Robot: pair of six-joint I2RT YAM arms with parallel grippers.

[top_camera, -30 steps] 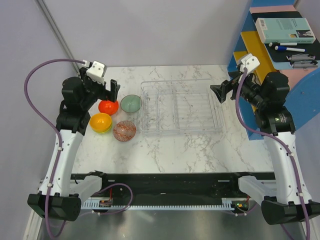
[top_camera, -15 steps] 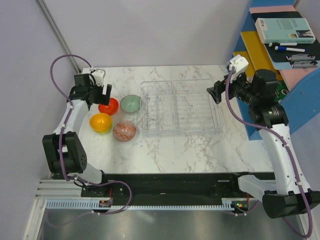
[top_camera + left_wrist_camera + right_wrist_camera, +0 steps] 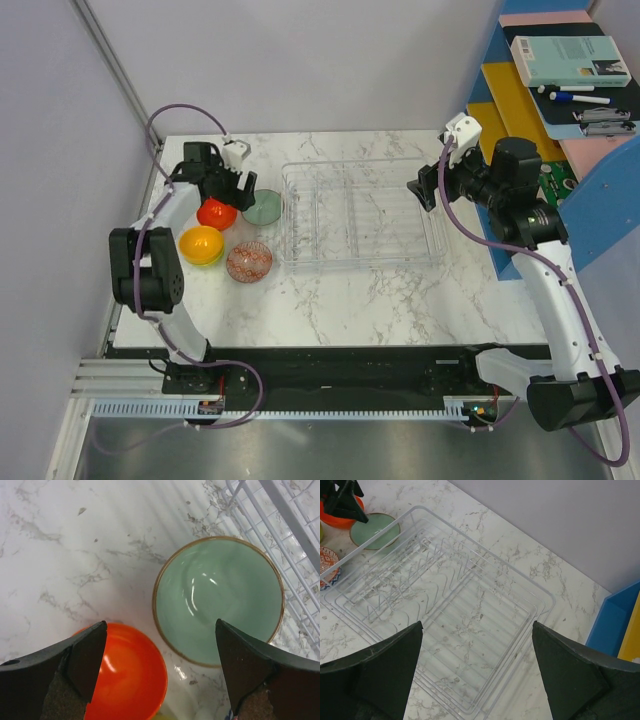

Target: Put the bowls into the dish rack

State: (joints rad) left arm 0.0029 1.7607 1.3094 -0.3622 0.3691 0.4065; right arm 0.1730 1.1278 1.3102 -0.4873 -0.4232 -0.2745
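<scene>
Off the left end of the dish rack, on the marble table and not in the rack: a cluster of four. Farthest right of them, just beside the rack's left wall: the grey-green bowl, upright, mouth up. Just left of it, very close: the red-orange bowl. Nearer than the red one: the orange-yellow bowl. Right of the yellow and near of the green: the patterned bowl, red-patterned inside, close to the rack's near-left corner. Rack of clear ribbed plastic, long side running left to right across the far half of the table.

Over the red and green pair: the left gripper, spread wide and pinching nothing. From its own wrist camera, one finger over the red bowl, the other over the green bowl's rim. Touching or just above, impossible to tell.

Over the rack's right end, raised well above it: the right gripper, likewise spread wide, nothing held.

Past the table's right edge: a blue shelf with a book on top.
</scene>
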